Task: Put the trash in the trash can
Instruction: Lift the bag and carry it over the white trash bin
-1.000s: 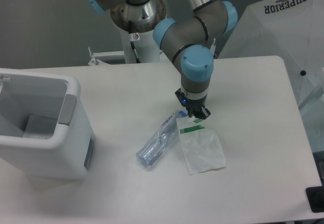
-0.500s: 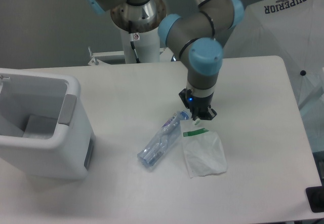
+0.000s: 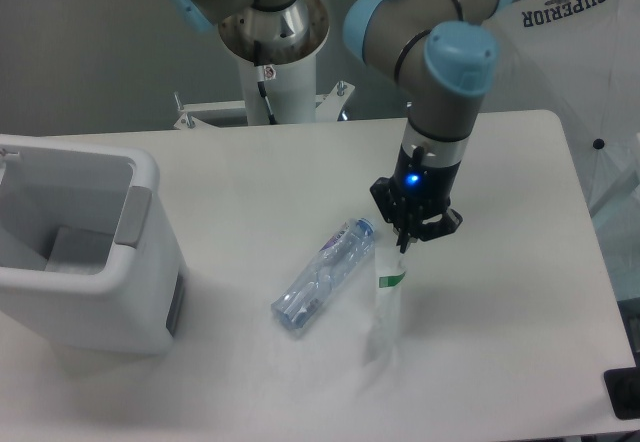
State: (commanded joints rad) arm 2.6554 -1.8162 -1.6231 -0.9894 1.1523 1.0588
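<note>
Since a second ago the black two-finger gripper [image 3: 409,238] has risen, pinching the flat clear plastic bag [image 3: 387,300], which dangles beneath it. The crushed clear bottle [image 3: 322,276] lies just left; the white boxy bin [image 3: 85,252] far left.

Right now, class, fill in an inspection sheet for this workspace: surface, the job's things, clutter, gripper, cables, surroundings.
Surface: white table, bare apart from the job's things.
Job's things: plastic bag hangs from the gripper by its green-and-white card, lower end blurred near the table. Crushed bottle lies on its side beside it, blue cap towards the gripper. White bin stands at the table's left edge; a pale patch shows inside, contents unclear.
Clutter: nothing seen.
Gripper: gripper shut on the bag's top edge, blue light lit above it.
Cables: a dark cable runs down the arm's white post.
Surroundings: grey wall behind; white cover printed SUPERIOR at right.
</note>
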